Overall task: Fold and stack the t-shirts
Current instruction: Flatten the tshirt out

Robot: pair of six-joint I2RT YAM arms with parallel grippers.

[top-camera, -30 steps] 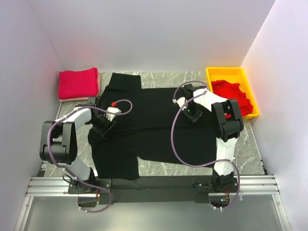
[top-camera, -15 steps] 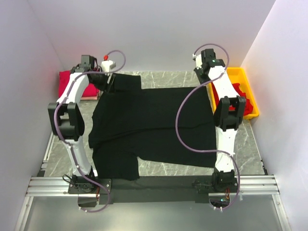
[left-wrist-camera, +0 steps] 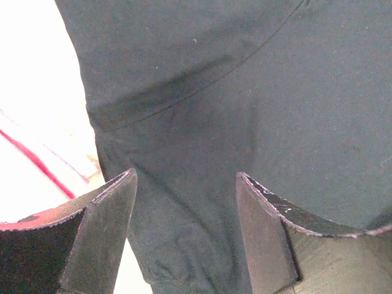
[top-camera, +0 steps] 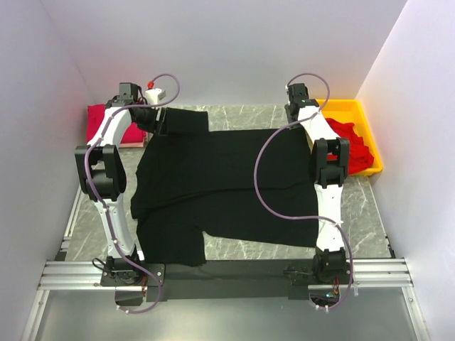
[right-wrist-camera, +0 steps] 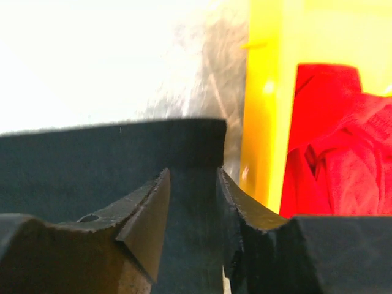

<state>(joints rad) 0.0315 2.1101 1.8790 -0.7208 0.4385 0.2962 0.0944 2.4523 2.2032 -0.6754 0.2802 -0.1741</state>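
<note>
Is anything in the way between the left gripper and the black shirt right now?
Nothing visible. The left gripper hangs open right above the black shirt, and only bare cloth shows between its jaws. The folded red shirts lie off to the left, not under the gripper.

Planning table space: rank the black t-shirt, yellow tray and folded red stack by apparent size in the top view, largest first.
1. black t-shirt
2. yellow tray
3. folded red stack; the left arm hides part, so second versus third is unsure.
</note>
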